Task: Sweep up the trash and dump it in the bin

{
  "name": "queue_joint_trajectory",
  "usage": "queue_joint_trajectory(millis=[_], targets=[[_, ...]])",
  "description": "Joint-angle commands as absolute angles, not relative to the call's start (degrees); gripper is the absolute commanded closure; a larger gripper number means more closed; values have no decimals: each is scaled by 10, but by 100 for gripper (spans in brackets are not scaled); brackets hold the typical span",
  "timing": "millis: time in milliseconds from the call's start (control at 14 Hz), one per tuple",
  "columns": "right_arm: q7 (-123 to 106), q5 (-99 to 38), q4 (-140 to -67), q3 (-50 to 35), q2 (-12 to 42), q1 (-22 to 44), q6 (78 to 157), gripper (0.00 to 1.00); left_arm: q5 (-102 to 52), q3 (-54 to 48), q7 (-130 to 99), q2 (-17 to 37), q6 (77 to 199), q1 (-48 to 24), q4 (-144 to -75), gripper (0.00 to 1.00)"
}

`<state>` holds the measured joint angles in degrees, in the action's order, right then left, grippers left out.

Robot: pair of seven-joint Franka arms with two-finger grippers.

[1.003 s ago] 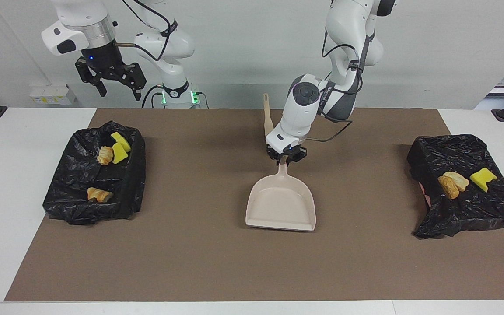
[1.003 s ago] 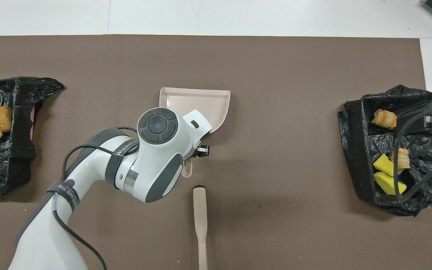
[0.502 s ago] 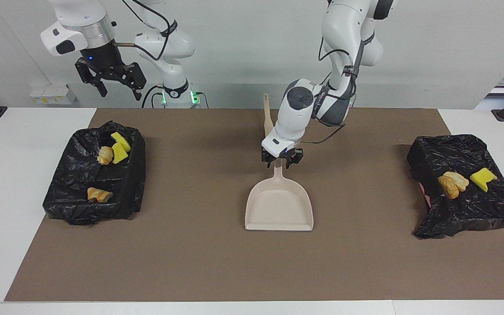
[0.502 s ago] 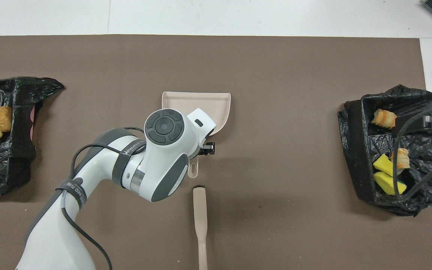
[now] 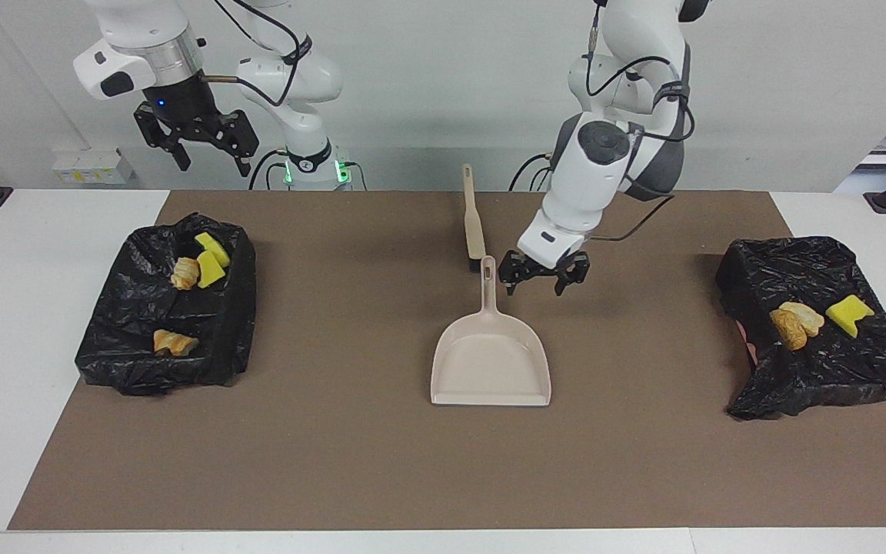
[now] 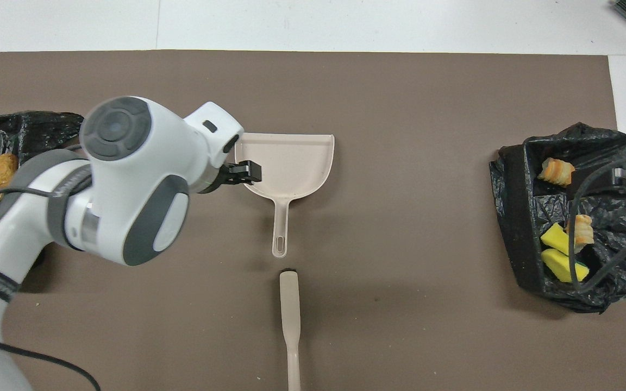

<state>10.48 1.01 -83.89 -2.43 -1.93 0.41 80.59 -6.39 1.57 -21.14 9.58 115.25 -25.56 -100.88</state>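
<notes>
- Facing view: the beige plastic dustpan [image 5: 491,362] is lying flat on the brown mat of the tabletop [image 5: 351,462], its handle pointing toward the robots, nothing in its scoop.
- The slim beige brush [image 5: 474,219] is lying just beside the handle's tip, nearer to the robots.
- The left gripper [image 5: 544,275] is hanging above the mat beside the dustpan handle, toward the left arm's end; its fingers are standing apart, holding nothing.
- The right gripper [image 5: 204,142] is waiting high over the bin at its own end, fingers apart, empty.
- The trash is sitting in two black-bagged bins: four pieces, yellow foam wedges and bread-like chunks [image 5: 198,269], in the black-lined bin [image 5: 170,362] at the right arm's end; three [image 5: 812,317] in the second black-lined bin [image 5: 820,377] at the left arm's end.
- Overhead view: the left gripper [image 6: 241,172] is showing at the dustpan's [image 6: 291,163] edge. The brush [image 6: 289,320] is lying in line with the handle. The mat is showing no loose bits.
- Judgement: dumping looks done and the tools set down; the next move probably calls only for drawing the left arm clear without knocking the dustpan.
</notes>
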Motion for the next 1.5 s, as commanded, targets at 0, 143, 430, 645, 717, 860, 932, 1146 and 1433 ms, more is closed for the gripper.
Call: queue_joint_trajectory(millis=[0, 143, 430, 645, 717, 860, 932, 1146, 1433], targets=[[92, 6, -834, -23, -18, 4, 797, 0, -65, 11, -150, 67, 1083, -205, -987, 0], [92, 7, -834, -23, -18, 4, 795, 0, -65, 11, -93, 58, 1035, -158, -962, 0], [92, 2, -834, -23, -18, 4, 799, 0, -64, 14, -10, 32, 990, -92, -954, 0], [92, -2, -834, -23, -18, -1, 800, 0, -55, 17, 0, 14, 985, -54, -955, 0], [91, -2, -835, -23, -18, -4, 798, 0, -52, 18, 15, 6, 982, -46, -954, 0], [91, -2, -835, -18, -18, -4, 798, 0, -42, 26, 34, 0, 963, -35, -951, 0], [91, -2, -834, -18, -18, -4, 799, 0, -22, 25, 35, -6, 953, -37, -941, 0], [91, -2, -835, -18, -18, -4, 799, 0, -2, 24, 38, -1, 898, -40, -904, 0], [90, 0, -835, -17, -18, -5, 798, 0, -4, 25, 47, -5, 895, -37, -903, 0]])
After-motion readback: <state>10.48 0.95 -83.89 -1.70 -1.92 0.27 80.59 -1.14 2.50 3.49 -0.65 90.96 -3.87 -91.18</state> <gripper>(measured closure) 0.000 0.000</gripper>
